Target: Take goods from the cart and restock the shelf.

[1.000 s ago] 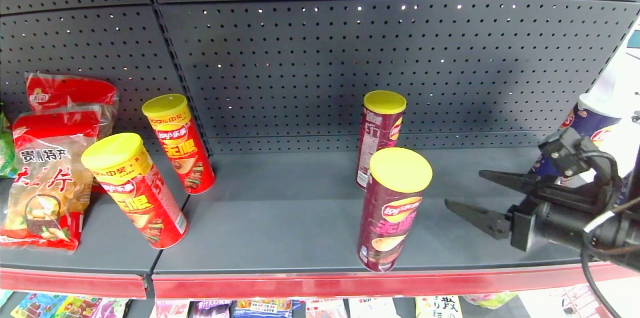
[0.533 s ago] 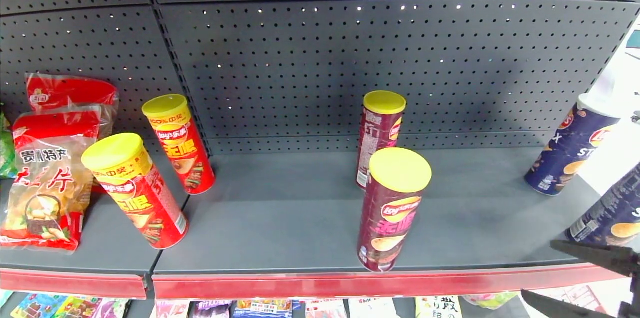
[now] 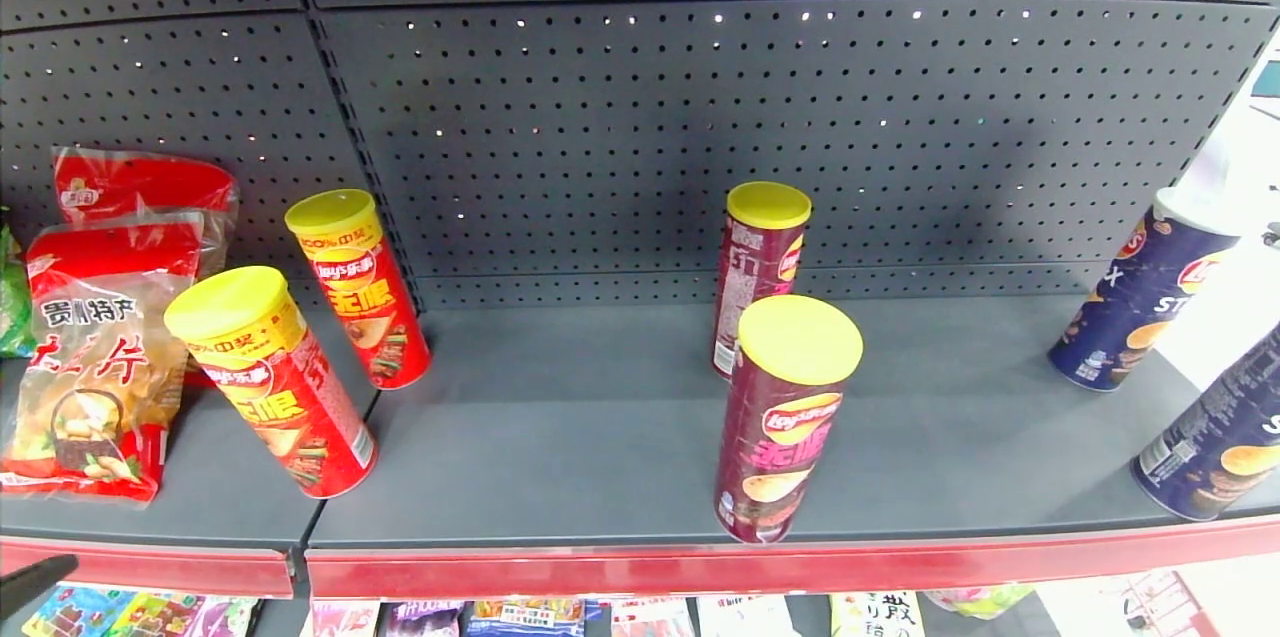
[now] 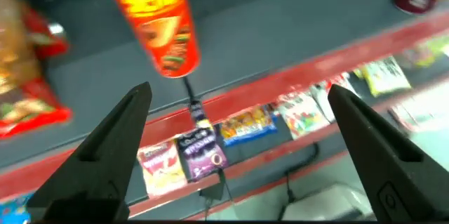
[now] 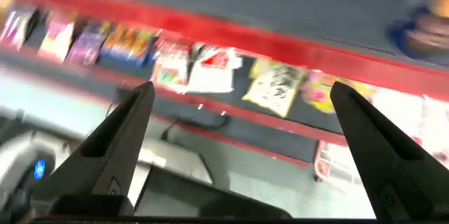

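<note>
Right gripper (image 5: 242, 87) withdrawn from lower right; left gripper (image 4: 240, 89) tip entered lower left. You see both spread wide, facing red-edged grey metal shelf (image 3: 560, 437).

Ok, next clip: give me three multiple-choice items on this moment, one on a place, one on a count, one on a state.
1. The maroon cans stand: A) between the red cans and the navy cans; B) right of the navy cans; C) on the floor.
2. Count of yellow lids on the shelf: A) two; B) four; C) six.
3. The left gripper is: A) shut on a red can; B) shut on a navy can; C) open and empty.
Key: 1 A, they stand mid-shelf; 2 B, two red and two maroon cans wear them; 3 C, its fingers are spread with nothing between.
</note>
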Available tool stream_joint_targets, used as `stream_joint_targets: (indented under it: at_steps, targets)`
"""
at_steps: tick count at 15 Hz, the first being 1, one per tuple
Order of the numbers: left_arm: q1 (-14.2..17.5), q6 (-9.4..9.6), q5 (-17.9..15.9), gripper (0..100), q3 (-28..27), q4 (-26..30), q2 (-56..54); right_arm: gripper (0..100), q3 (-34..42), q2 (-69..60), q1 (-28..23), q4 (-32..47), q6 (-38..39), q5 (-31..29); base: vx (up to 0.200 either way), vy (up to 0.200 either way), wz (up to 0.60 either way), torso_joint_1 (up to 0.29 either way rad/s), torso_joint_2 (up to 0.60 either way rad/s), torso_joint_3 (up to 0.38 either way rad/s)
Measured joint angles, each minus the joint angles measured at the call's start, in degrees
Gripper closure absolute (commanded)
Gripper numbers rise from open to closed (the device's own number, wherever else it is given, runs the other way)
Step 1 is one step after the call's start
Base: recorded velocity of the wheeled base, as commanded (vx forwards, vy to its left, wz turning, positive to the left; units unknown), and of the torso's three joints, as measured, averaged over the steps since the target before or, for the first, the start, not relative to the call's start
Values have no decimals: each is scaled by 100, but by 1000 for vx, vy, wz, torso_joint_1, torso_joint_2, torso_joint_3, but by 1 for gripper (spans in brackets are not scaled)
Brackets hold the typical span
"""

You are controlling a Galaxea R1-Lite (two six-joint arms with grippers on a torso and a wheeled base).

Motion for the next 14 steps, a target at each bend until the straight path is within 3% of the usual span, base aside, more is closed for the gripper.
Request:
stream_joint_targets:
  at_steps: [2, 5, 8, 11, 14]
  targets:
    - [-98, 143, -440, 0, -69, -255, 488, 0, 85, -468, -575, 115, 57, -150, 0, 0, 0, 0, 0, 0]
    - [-538, 202, -677, 0, -247, -1047, 1492, 0, 619, -1345, -1304, 133, 55, -191, 0, 0, 0, 0, 0, 0]
    - [-998, 202, -719, 0, -560, -1753, 2614, 0, 1074, -1694, -1476, -411, 33, 78, 0, 0, 0, 0, 0, 0]
    - [-1624, 180, -684, 0, -998, -1954, 3569, 0, 2042, -1803, -1498, -2133, -85, 808, 0, 0, 0, 0, 0, 0]
    - [-2126, -74, -508, 0, -1345, -1975, 4268, 0, 2455, -1836, -1503, -2525, -228, 1459, 0, 0, 0, 0, 0, 0]
